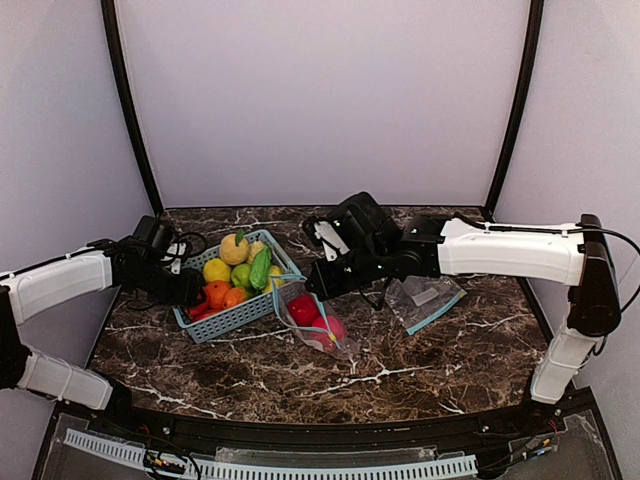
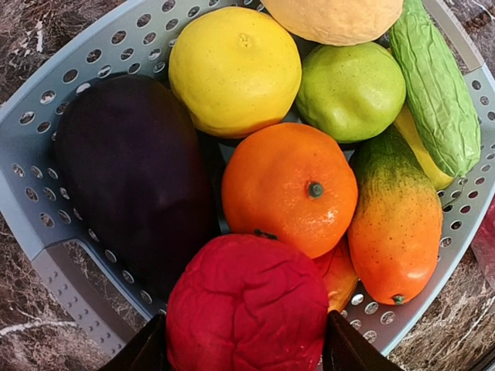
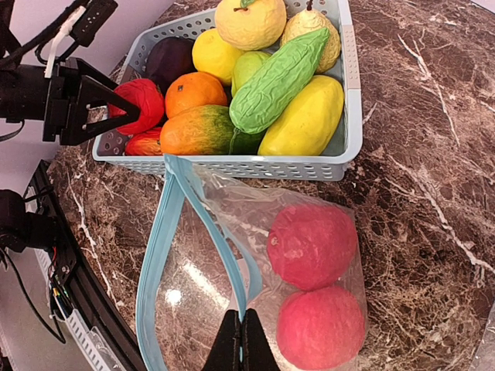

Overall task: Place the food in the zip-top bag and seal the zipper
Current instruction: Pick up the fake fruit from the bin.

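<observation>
We saw the crinkly clear plastic zip-top bag [image 3: 232, 301] lying on the dark marbled surface [image 3: 433, 193], just in front of the light-blue perforated plastic basket [image 3: 232, 166], in the lower half of the right wrist view. Its mouth gaped toward the left of that frame, with the narrow light-blue zipper [image 3: 155, 263] looping around the opening. Two red round toy fruits [image 3: 312, 246] sat inside, one above the other at lower right. The right end effector [image 3: 241, 336] had its fingers pressed together, pinching the bag's mouth edge at bottom centre.

In the left wrist view, the left end effector [image 2: 247, 352] stood with fingers spread on either side of a wrinkled red toy fruit [image 2: 247, 301] at the basket's edge. We could not tell whether they pressed it. Above it in the basket lay a glossy orange [image 2: 290, 189], a dark purple aubergine [image 2: 131, 178], a yellow round fruit [image 2: 234, 69] and a long bumpy green vegetable [image 2: 437, 85].

A second clear bag [image 1: 425, 300] lay right of centre in the top view, its white label too small to read.
</observation>
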Motion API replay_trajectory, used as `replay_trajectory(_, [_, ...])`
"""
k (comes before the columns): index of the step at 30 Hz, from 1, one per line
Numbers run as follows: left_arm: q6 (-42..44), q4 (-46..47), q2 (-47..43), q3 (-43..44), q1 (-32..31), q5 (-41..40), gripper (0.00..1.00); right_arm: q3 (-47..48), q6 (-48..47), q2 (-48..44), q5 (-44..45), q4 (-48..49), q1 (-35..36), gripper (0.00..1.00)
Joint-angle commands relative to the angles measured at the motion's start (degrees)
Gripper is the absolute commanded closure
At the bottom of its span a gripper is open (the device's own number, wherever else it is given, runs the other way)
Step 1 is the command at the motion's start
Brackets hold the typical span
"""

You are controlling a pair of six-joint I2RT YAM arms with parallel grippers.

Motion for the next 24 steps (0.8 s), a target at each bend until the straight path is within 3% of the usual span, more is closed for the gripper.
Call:
replay_trajectory(1, [0.0,-2.1,-4.4,0.1,0.4,-1.0,0.40,0.5,-0.6,-0.2,-0.2,1.0,0.3,1.00])
replay_trajectory(6, [1.2,-2.2,-12.5,1.0,0.3,3.0,0.44,1.0,-1.0,-0.3,-0.3,1.0,0.3,1.00])
replay_trajectory(14, [-2.6,1.8,-21.0,2.1,-1.8,19.1,0.49,1.4,-1.2,-0.3,-0.6,0.9,0.2,1.00])
replay_trajectory(24, [-7.1,7.4,-15.3,7.5,-20.2,12.5,0.51,2.1,-0.6,0.2,-1.4,1.0,0.2,1.00])
